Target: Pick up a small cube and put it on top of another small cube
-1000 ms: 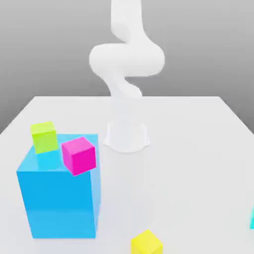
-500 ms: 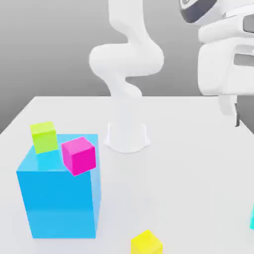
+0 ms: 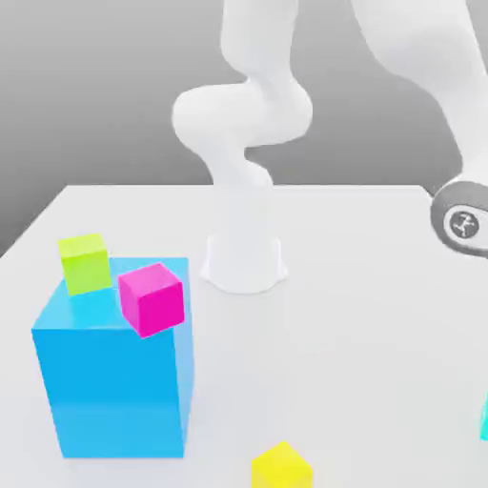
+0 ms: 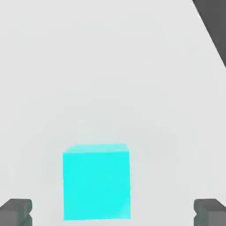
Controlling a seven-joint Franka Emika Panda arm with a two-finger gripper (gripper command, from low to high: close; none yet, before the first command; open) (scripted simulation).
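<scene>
At the exterior view's near edge, toward the middle, a yellow cube [image 3: 282, 467] sits with one corner turned forward, its lower part cut off by the frame. Slightly farther back, at the exterior view's right edge, a sliver of the cyan cube [image 3: 485, 419] shows. The hand view has this cyan cube whole, resting on the white table [image 3: 334, 353], between the fingertips' lines and nearer to one finger than the other. The gripper [image 4: 113, 214] stands wide open, a finger at either side, with nothing held and neither finger touching the cube. On the exterior view's left stands a large blue block [image 3: 114, 381], much bigger than any of the cubes. On its top lie two small cubes: the magenta cube [image 3: 152, 300] nearer, turned at an angle by the block's right-hand edge, and behind it the lime-green cube [image 3: 85, 264], toward the left. Farther off, the white arm [image 3: 243, 114] rises from its round base [image 3: 243, 265], and its forward part reaches down at the exterior view's right.
</scene>
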